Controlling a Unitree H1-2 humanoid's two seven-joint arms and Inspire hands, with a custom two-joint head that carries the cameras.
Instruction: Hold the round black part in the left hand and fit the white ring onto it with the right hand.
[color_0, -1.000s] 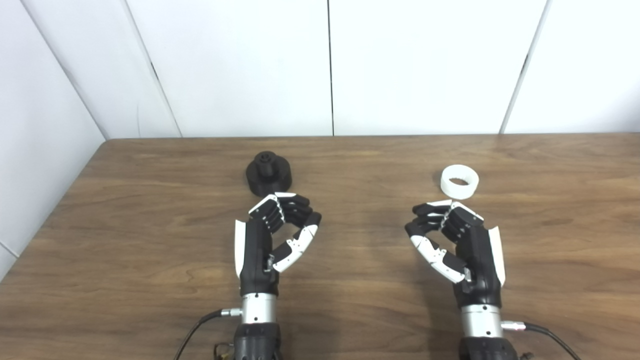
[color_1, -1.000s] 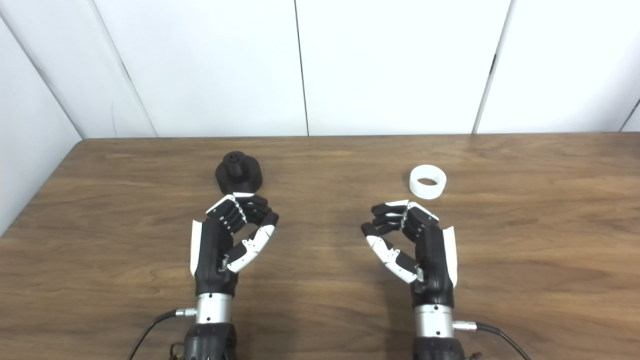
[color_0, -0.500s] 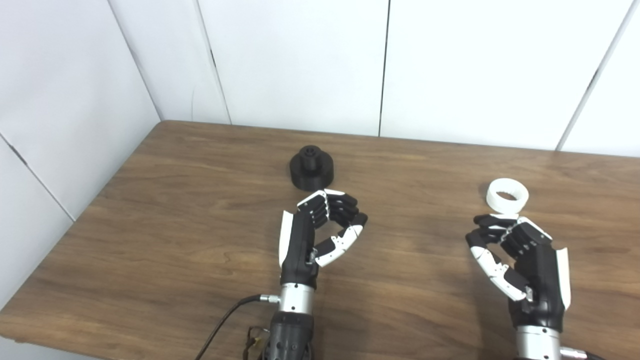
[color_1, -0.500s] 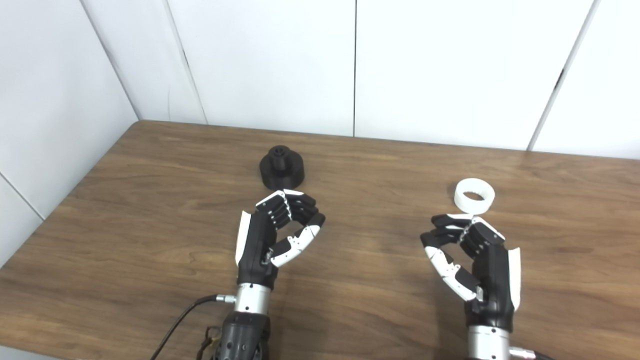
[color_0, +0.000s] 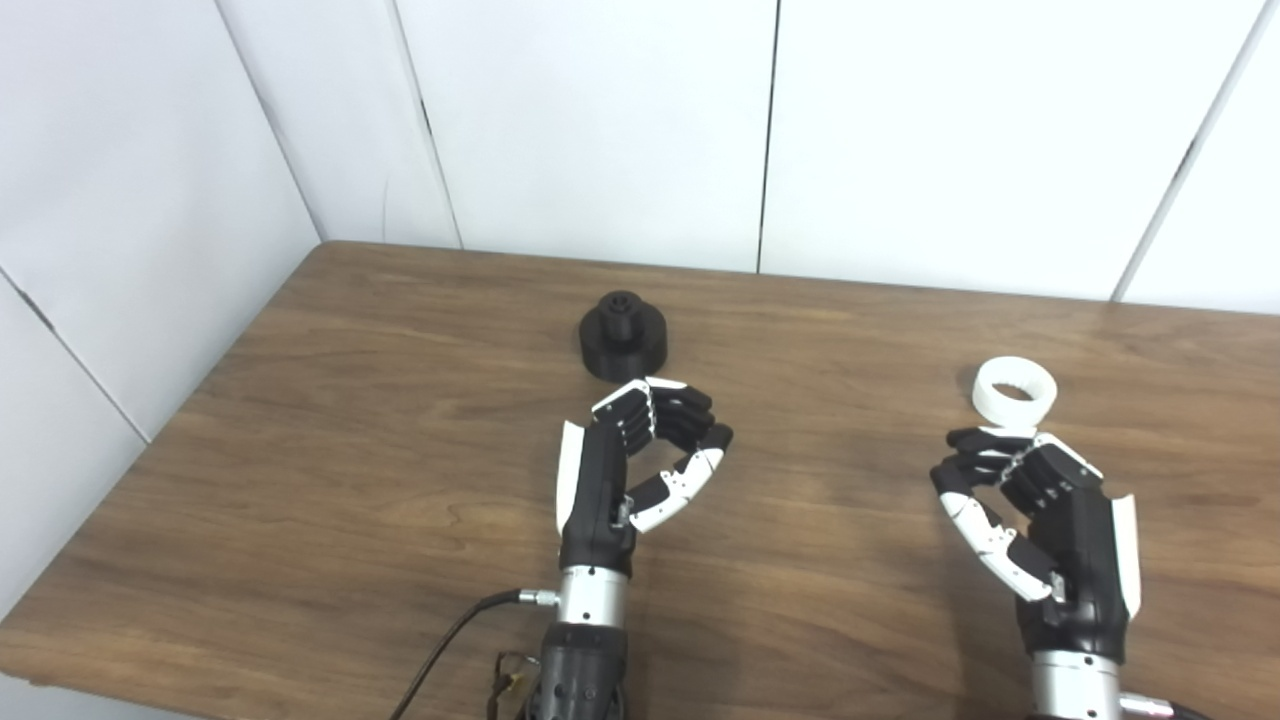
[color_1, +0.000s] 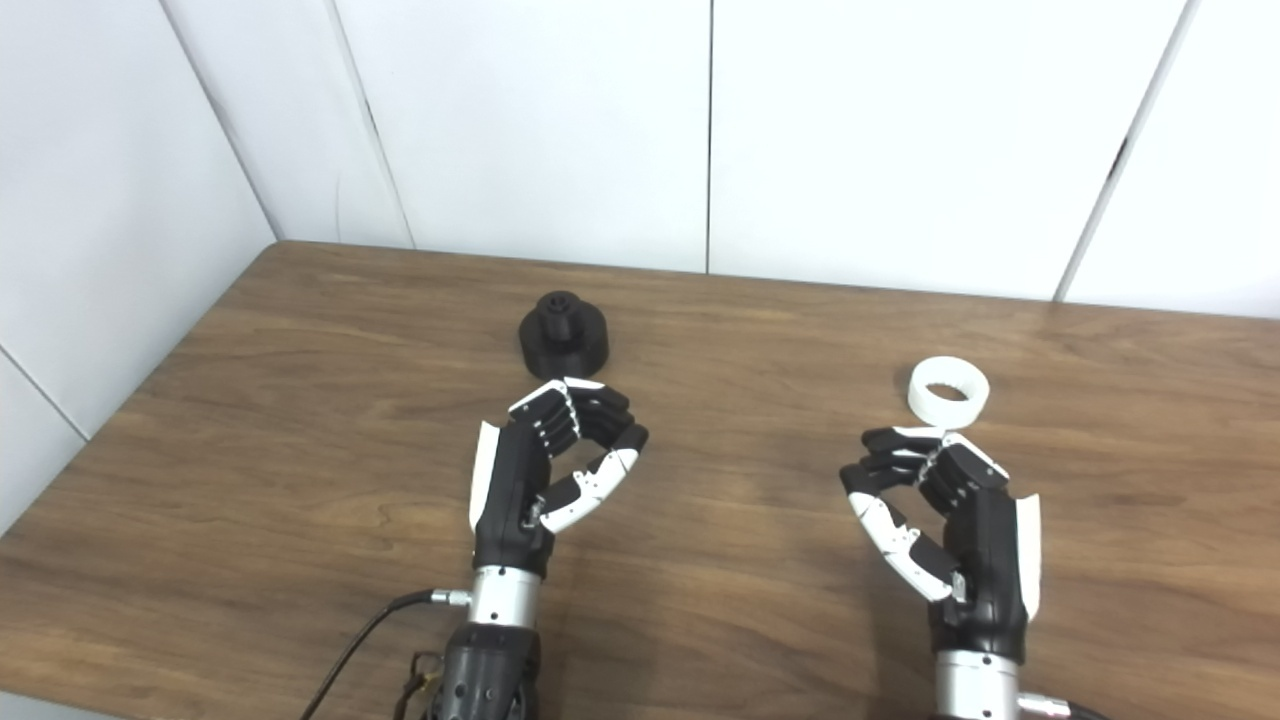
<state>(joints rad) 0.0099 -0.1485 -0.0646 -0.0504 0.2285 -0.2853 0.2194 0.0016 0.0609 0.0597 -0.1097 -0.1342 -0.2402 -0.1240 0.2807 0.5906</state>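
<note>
The round black part (color_0: 622, 336) stands on the wooden table, a short boss on top of a wider disc. My left hand (color_0: 640, 460) rests just in front of it, fingers curled with a gap to the thumb, holding nothing. The white ring (color_0: 1014, 390) lies flat on the table to the right. My right hand (color_0: 1020, 500) sits just in front of the ring, fingers curled the same way, empty. Neither hand touches its part. The same scene shows in the right eye view, with the black part (color_1: 563, 341) and the ring (color_1: 948, 390).
The wooden table (color_0: 840, 330) meets white wall panels at the back and on the left. Its left edge runs diagonally down to the near left corner. A black cable (color_0: 450, 640) hangs from the left wrist.
The camera has shifted between one second ago and half a second ago, so the whole scene sits further right. The hands and parts have not moved since.
</note>
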